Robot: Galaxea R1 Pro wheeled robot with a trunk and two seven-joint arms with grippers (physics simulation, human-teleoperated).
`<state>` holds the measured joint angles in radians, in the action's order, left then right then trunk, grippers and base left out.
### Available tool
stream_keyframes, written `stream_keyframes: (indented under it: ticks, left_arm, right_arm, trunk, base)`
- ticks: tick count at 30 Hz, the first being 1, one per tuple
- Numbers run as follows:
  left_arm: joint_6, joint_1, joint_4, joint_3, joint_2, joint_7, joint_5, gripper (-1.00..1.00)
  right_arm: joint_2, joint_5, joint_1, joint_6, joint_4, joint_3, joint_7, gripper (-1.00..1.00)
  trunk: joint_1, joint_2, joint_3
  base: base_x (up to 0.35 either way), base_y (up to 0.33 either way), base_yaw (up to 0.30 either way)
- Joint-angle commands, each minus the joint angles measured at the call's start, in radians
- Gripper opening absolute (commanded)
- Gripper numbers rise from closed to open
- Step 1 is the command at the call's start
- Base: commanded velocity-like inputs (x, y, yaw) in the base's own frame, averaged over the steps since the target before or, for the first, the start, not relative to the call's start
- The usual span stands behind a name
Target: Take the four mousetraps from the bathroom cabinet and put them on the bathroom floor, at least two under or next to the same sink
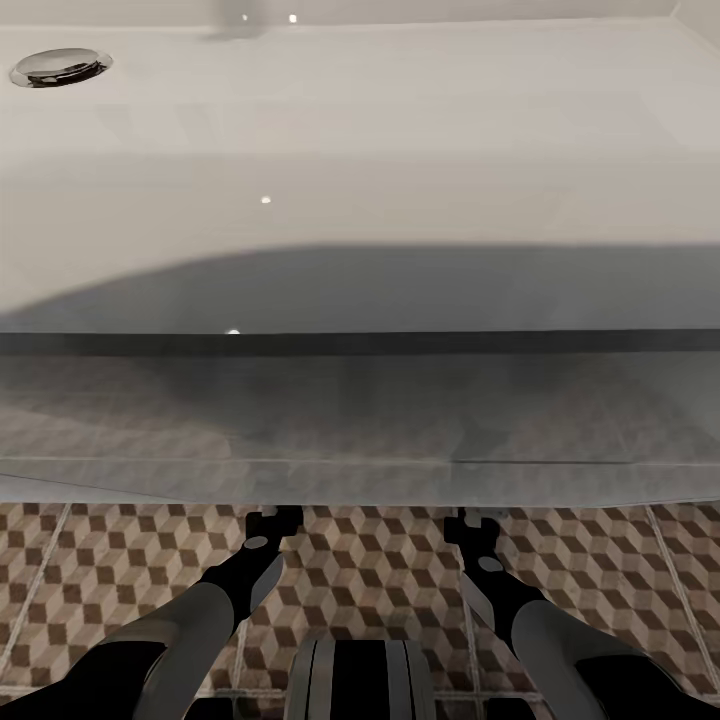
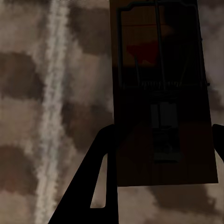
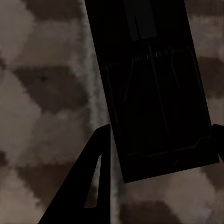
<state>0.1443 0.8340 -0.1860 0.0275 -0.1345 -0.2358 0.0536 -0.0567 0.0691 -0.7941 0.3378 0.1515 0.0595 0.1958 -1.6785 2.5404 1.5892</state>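
Up close, the wide white sink (image 1: 360, 150) fills most of what lies ahead, its chrome drain (image 1: 60, 67) at the far left of the basin, and the glossy front of the vanity (image 1: 360, 420) mirrors the cube-patterned bathroom floor (image 1: 380, 580) below it. Both arms reach down and forward under the vanity's lower edge. The left pincer (image 1: 272, 520) is clenched on a mousetrap (image 2: 161, 93), the wooden board sitting between its dark fingers (image 2: 93, 186) just over the tiles, its wire frame and a red patch showing. To the right, the right pincer (image 1: 470, 522) grasps a second mousetrap (image 3: 154, 93) in the same way, deep in shadow, hanging across a pale grout line (image 3: 91, 93).
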Motion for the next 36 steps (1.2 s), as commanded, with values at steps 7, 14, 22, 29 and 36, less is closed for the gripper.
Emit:
stream_keyframes:
  ticks: [7,14,22,29,36]
  left_arm:
    - [0.004,0.001,0.001,0.002,-0.002,-0.006,0.008,-1.00]
    - [0.006,0.001,0.001,0.002,-0.003,-0.006,0.008,-1.00]
    - [0.053,0.001,0.003,0.002,-0.001,-0.006,0.007,-1.00]
    - [0.063,0.000,0.005,0.002,-0.001,-0.006,0.006,-1.00]
    - [0.066,0.000,0.006,0.002,0.000,-0.005,0.007,-1.00]
  right_arm:
    - [0.000,0.008,-0.001,0.020,-0.017,0.008,0.002,-1.00]
    - [0.000,0.008,-0.001,0.027,-0.019,0.009,0.002,-1.00]
    - [0.000,0.008,-0.001,0.027,-0.020,0.009,0.002,-1.00]
    - [0.000,0.008,-0.001,0.027,-0.020,0.009,0.002,-1.00]
    - [0.000,0.008,-0.001,0.027,-0.020,0.009,0.002,-1.00]
  trunk:
    - [0.000,0.000,0.001]
    - [0.000,0.000,0.001]
    - [0.000,0.000,0.001]
    - [0.000,0.000,0.001]
    - [0.000,0.000,0.001]
  base:
    - [0.000,0.000,0.000]
    - [0.000,0.000,0.000]
    - [0.000,0.000,0.000]
    - [0.000,0.000,0.000]
    - [0.000,0.000,0.000]
